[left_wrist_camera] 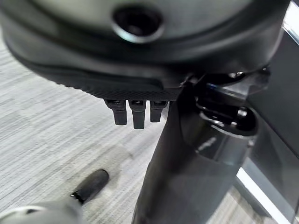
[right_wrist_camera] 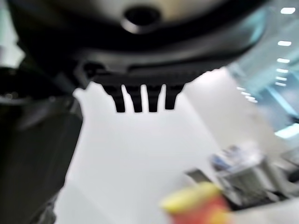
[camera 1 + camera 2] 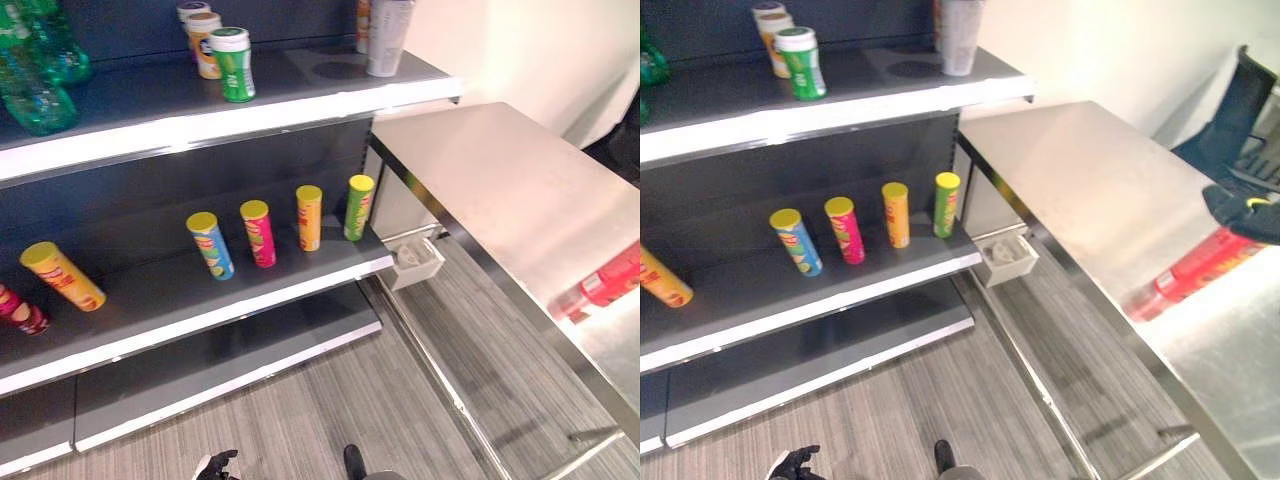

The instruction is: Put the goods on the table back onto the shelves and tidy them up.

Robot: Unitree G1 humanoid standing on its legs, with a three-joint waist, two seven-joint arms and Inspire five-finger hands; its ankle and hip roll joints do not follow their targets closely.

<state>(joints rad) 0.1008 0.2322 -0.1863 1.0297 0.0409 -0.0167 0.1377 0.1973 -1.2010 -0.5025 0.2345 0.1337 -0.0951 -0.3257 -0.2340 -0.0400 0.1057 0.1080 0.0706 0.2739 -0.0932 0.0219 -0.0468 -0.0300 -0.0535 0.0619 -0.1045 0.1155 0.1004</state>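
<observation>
1 red can (image 3: 1198, 268) stands upright near the surface's (image 3: 1080, 180) right edge, not yet shelved. The right hand (image 3: 1244, 212) hovers above it, fingers straight and apart. On the middle shelf (image 3: 250, 290), 6 cans (image 3: 259, 232) stand in a row. The left hand (image 1: 135, 109) hangs relaxed.

Standing at left: dark shelving unit (image 3: 200, 290) with white-edged tiers. Adjoining at right: steel table (image 3: 500, 180), catching bright glare. Running beneath: grey striped floor (image 3: 330, 410). Rising behind: pale wall (image 3: 1110, 50).
</observation>
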